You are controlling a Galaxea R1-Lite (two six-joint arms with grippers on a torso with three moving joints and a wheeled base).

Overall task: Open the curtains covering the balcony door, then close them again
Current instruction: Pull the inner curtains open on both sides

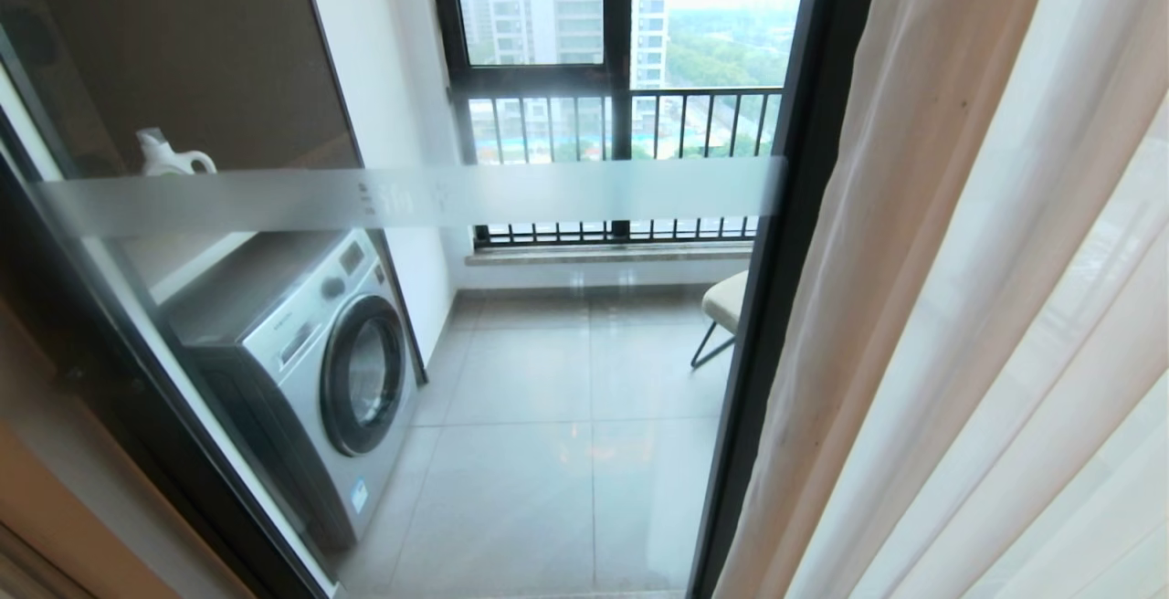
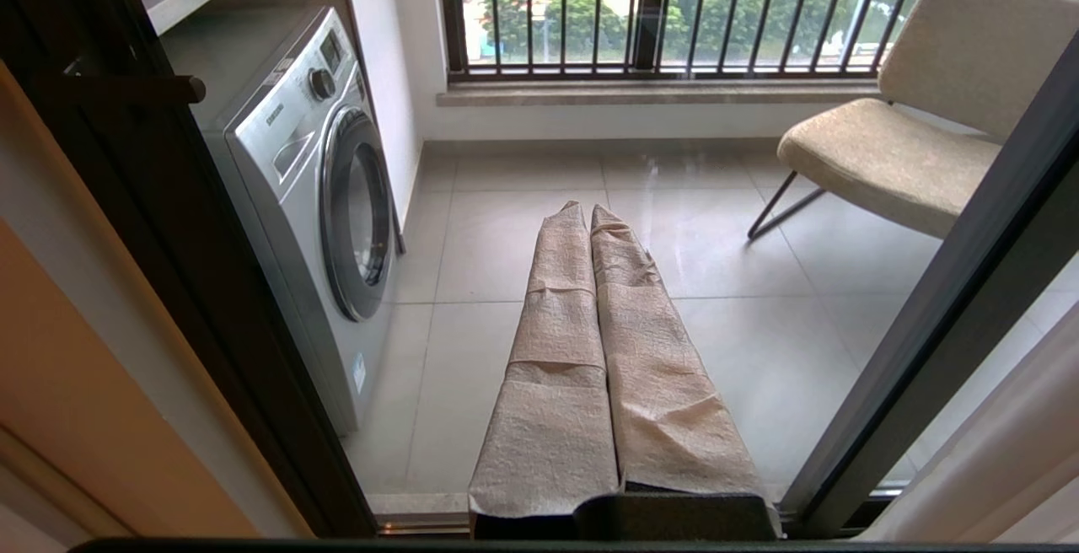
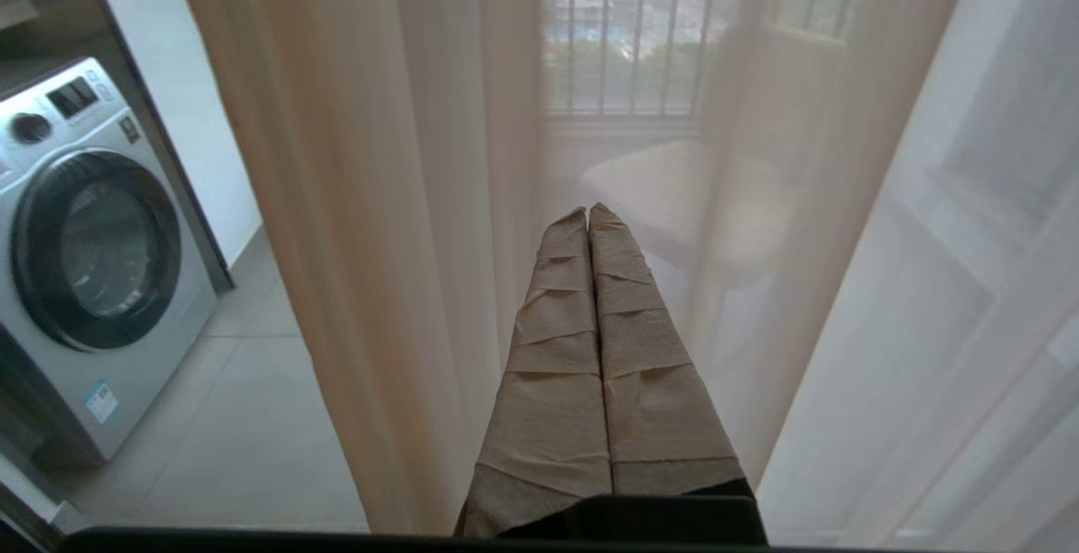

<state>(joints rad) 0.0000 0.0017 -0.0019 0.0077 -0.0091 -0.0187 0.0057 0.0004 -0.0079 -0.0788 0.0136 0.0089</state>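
Note:
The curtains [image 1: 986, 307] hang as cream-white sheer folds on the right of the head view, drawn aside from the left glass panel. The balcony door [image 1: 548, 197] shows as clear glass with a frosted band, between dark frames [image 1: 776, 307]. Neither arm appears in the head view. My left gripper [image 2: 588, 209], wrapped in beige tape, is shut and empty, pointing at the glass and the balcony floor. My right gripper [image 3: 587, 212] is shut and empty, with the sheer curtains [image 3: 405, 224] hanging right in front of its tips; whether it touches them I cannot tell.
Behind the glass stand a silver washing machine [image 1: 320, 371] on the left and a beige chair [image 2: 893, 148] on the right. A barred railing and window [image 1: 621, 124] close the balcony's far side. A white jug [image 1: 169, 156] sits on a shelf above the washer.

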